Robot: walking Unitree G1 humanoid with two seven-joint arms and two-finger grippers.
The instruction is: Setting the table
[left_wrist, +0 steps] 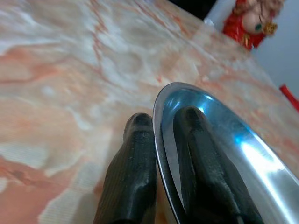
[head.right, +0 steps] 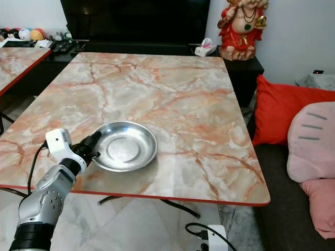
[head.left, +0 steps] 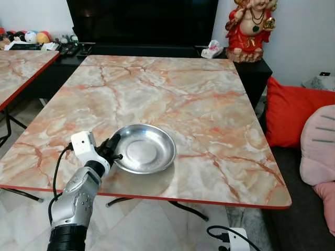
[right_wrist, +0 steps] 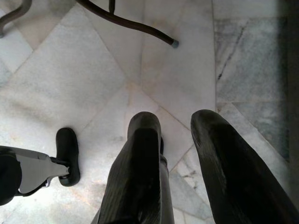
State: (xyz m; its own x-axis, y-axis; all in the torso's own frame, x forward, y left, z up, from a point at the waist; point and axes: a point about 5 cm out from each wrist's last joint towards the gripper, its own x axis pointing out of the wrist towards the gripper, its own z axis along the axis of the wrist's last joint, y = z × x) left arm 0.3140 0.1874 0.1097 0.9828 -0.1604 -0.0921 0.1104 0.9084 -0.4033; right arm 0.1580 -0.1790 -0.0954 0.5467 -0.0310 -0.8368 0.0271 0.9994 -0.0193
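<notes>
Plate (head.left: 145,148) on table (head.left: 199,104) | my left gripper (head.left: 113,148) clamped on its rim | step: placing | next: release, withdraw.

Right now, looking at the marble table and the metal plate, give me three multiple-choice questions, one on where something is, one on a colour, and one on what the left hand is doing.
1. Where is the metal plate?
A. near the table's front edge, toward the robot's left
B. at the far edge by the statue
C. on the floor

2. What colour is the edge of the table?
A. blue
B. red
C. black

3. What is the left hand doing?
A. hanging beside the table
B. hovering open above the plate
C. closed on the plate's rim

Answers: 1 A, the plate lies close to the near edge on that side. 2 B, a red band runs along the tabletop. 3 C, the left wrist view shows one finger outside the rim and one inside.
</notes>
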